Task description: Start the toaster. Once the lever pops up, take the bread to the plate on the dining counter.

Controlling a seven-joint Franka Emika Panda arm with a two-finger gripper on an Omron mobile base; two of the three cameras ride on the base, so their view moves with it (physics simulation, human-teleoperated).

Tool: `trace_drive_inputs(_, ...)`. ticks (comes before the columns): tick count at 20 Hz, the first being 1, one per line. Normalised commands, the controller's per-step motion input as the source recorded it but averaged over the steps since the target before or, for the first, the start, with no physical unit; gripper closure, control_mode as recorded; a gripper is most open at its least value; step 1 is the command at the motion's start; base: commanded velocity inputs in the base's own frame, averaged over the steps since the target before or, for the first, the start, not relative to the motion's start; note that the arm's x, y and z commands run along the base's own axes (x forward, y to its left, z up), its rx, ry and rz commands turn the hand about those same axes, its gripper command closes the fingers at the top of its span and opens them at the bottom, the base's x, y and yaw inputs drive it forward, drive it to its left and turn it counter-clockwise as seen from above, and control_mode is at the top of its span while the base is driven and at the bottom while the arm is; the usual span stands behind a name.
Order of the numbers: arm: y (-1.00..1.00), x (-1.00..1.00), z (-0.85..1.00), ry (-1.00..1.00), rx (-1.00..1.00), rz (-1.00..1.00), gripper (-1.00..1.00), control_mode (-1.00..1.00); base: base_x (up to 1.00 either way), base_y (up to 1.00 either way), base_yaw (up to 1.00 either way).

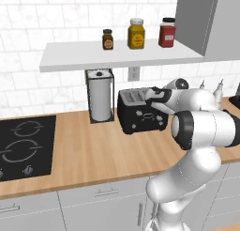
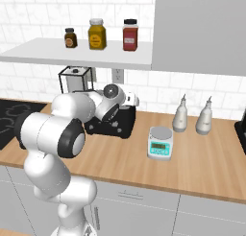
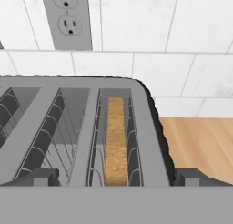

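Observation:
The black toaster (image 1: 140,115) stands on the wood counter by the tiled wall, and the arm covers most of it in the right base view (image 2: 124,124). From the hand view I look down into its slots (image 3: 68,132). The tan bread (image 3: 115,141) sits edge-up, low in the right-hand slot. My gripper (image 1: 158,96) hovers just above the toaster's right end. It is open, its fingertips (image 3: 42,177) wide apart on either side of the bread slot and holding nothing. The plate and the dining counter are out of view.
A paper-towel roll in a wire holder (image 1: 100,97) stands left of the toaster, with a black cooktop (image 1: 23,148) further left. A shelf with three jars (image 1: 136,34) hangs above. To the right are a small kitchen scale (image 2: 160,143) and two pale bottles (image 2: 180,114). A wall outlet (image 3: 68,18) is behind the toaster.

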Motion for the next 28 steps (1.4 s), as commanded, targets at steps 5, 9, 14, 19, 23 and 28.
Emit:
trace_drive_inputs(5, 0.0, 0.0, 0.0, 0.0, 0.0, 0.0, -1.0, -1.0, 0.0, 0.0, 0.0)
trace_drive_inputs(9, 0.0, 0.0, 0.0, 0.0, 0.0, 0.0, -1.0, -1.0, 0.0, 0.0, 0.0)
trace_drive_inputs(14, 0.0, 0.0, 0.0, 0.0, 0.0, 0.0, -1.0, -1.0, 0.0, 0.0, 0.0)
trace_drive_inputs(19, 0.0, 0.0, 0.0, 0.0, 0.0, 0.0, -1.0, -1.0, 0.0, 0.0, 0.0)
trace_drive_inputs(23, 0.0, 0.0, 0.0, 0.0, 0.0, 0.0, -1.0, -1.0, 0.0, 0.0, 0.0)
trace_drive_inputs(28, 0.0, 0.0, 0.0, 0.0, 0.0, 0.0, -1.0, -1.0, 0.0, 0.0, 0.0)
